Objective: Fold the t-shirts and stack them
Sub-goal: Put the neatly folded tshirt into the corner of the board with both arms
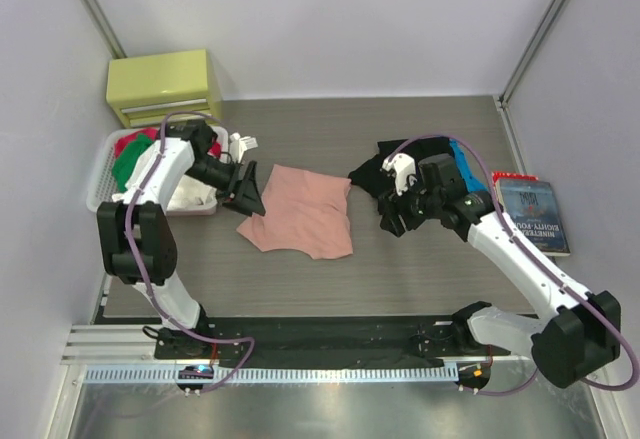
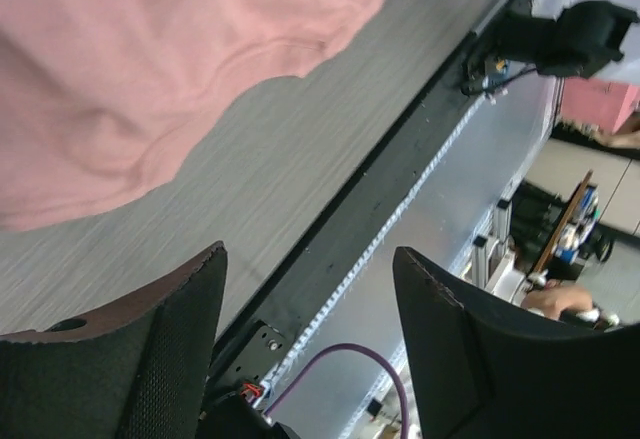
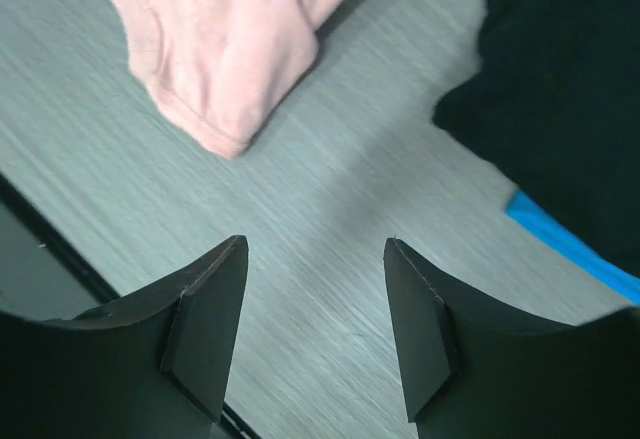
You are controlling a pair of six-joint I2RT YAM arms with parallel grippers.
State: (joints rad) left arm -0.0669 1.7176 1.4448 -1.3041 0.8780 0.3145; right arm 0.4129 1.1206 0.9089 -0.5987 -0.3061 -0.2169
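Pink t-shirt (image 1: 305,209) lies flat on the table (image 1: 420,269) between the two pincers: just ahead of the left gripper (image 2: 308,254), ahead-left of the right gripper (image 3: 315,244), touching neither. Black t-shirt (image 1: 372,173) is bunched ahead-right of the right gripper. Both jaws wide, empty.

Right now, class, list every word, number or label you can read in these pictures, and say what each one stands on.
"NINETEEN EIGHTY-FOUR", probably: pale letters on the cover of the book, upright in the overhead view but small, so not certain.
Other lines on that cover: too small to read.
Pink shirt, black shirt, yellow drawer box: no text shows in any view.
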